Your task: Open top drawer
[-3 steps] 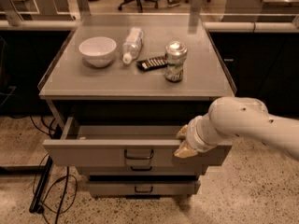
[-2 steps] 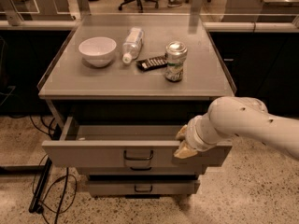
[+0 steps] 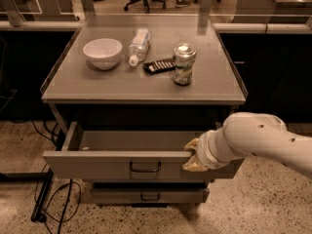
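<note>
The top drawer (image 3: 97,164) is pulled out from under the grey cabinet top, showing its grey tray interior (image 3: 131,141). Its dark U-shaped handle (image 3: 145,167) sits at the centre of the front. My gripper (image 3: 192,156) is at the right part of the drawer's front rim, its tan fingers (image 3: 191,145) over the top edge. The white arm (image 3: 258,140) comes in from the right and hides the drawer's right end.
A narrower lower drawer (image 3: 146,195) is shut beneath. On the cabinet top stand a white bowl (image 3: 103,52), a lying plastic bottle (image 3: 138,45), a dark flat packet (image 3: 159,65) and a drink can (image 3: 184,64). Black cables (image 3: 48,199) lie on the speckled floor at left.
The drawer front has come slightly further out towards the camera, with the gripper still at its right rim.
</note>
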`<action>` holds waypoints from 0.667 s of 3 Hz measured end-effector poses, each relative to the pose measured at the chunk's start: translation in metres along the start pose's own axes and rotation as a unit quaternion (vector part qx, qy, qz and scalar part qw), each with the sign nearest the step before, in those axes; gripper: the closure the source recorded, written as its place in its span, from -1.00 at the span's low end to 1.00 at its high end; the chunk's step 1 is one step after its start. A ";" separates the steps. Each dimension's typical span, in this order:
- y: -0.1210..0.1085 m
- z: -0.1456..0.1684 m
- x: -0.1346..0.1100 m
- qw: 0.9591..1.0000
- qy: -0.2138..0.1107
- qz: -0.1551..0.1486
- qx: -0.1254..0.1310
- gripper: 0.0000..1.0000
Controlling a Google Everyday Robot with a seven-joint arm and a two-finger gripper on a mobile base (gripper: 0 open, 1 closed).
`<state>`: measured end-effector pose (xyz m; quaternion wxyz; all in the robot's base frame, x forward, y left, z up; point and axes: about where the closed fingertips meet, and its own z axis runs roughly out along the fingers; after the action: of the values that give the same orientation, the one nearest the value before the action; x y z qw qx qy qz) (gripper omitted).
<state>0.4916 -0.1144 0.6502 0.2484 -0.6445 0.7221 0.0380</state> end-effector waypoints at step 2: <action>0.000 0.000 0.000 1.000 0.000 0.000 0.000 -0.31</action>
<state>0.4916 -0.1144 0.6502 0.2484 -0.6445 0.7221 0.0380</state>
